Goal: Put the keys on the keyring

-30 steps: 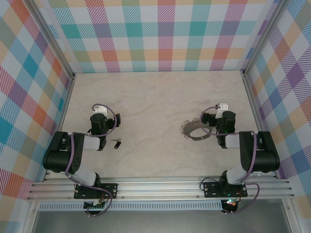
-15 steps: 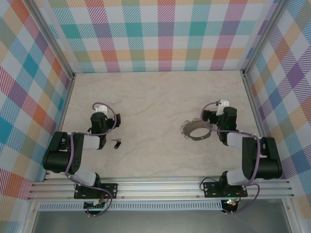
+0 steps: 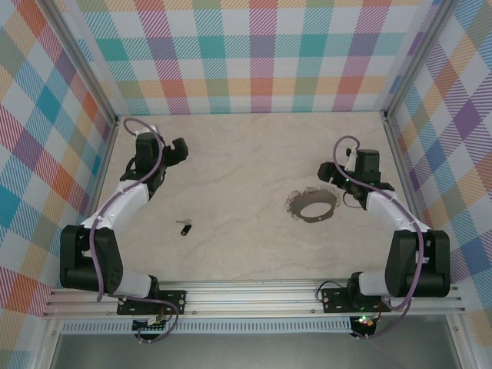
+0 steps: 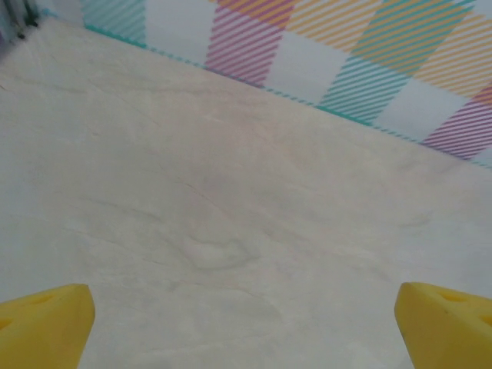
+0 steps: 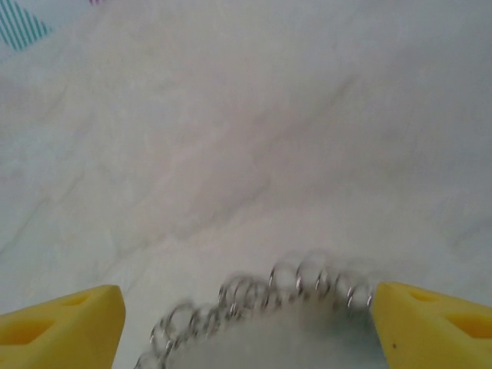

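Note:
The keyring (image 3: 311, 205), a silver hoop with a looped, bumpy edge, lies flat on the table right of centre. My right gripper (image 3: 330, 174) hangs over its far right edge. In the right wrist view the ring's looped edge (image 5: 292, 288) runs between the two yellow fingertips of my right gripper (image 5: 246, 327); the jaws stand apart and the right fingertip (image 5: 430, 323) meets the ring's end. The key (image 3: 184, 227), tiny and dark, lies alone left of centre. My left gripper (image 3: 177, 148) is far back on the left, well away from the key, open (image 4: 246, 330) over bare table.
Plaid walls (image 3: 254, 58) close in the marble-patterned table (image 3: 246, 154) at the back and both sides. Metal frame rails (image 3: 254, 296) and the arm bases run along the near edge.
Both arms have stretched out from their folded poses. The left gripper swung up and back, away from the key. The right gripper moved back over the ring's edge and its jaws narrowed slightly.

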